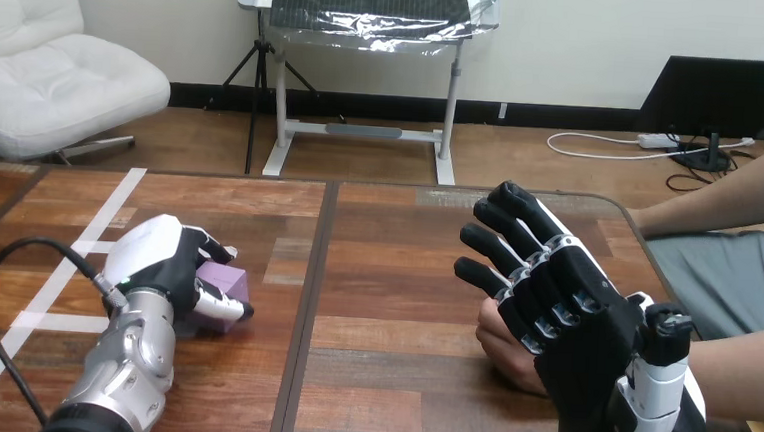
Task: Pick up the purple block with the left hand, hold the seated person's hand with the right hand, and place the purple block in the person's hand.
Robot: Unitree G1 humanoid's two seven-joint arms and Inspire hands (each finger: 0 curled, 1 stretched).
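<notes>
Left hand (pixel 170 258): over the left half of the wooden table (pixel 394 277), at the end of the silver forearm (pixel 129 361) entering from the bottom edge. White back up, fingers and thumb curled inward, closing round the purple block (pixel 226 284).

Purple block: between thumb and fingers. One pale purple face and an upper edge exposed toward the table's middle, the rest covered by the hand. Low over the wood; cannot tell whether resting on the surface or lifted just clear. Just right of the white tape lines (pixel 108 214) on the tabletop, left of the dark seam (pixel 314 272) down the table's middle.

Right hand (pixel 591 339): rises from the bottom right corner, over the right half of the table, well apart from the block. Fingers (pixel 501 245) near straight, slightly fanned, pointing up and left. Thumb (pixel 668 329) upright at the hand's right side. No curl round the person's hand to be seen.

Person's hand (pixel 503 352): at the table's right side, directly behind and under the right hand's fingers, only a rounded part showing at their lower left. Person's forearm (pixel 749 374) runs in from the right edge, passing behind the thumb. Touching or merely close: cannot tell, contact hidden by the robot's palm. Second forearm (pixel 729 202) of the person crosses the upper right, beyond the table's far corner.
</notes>
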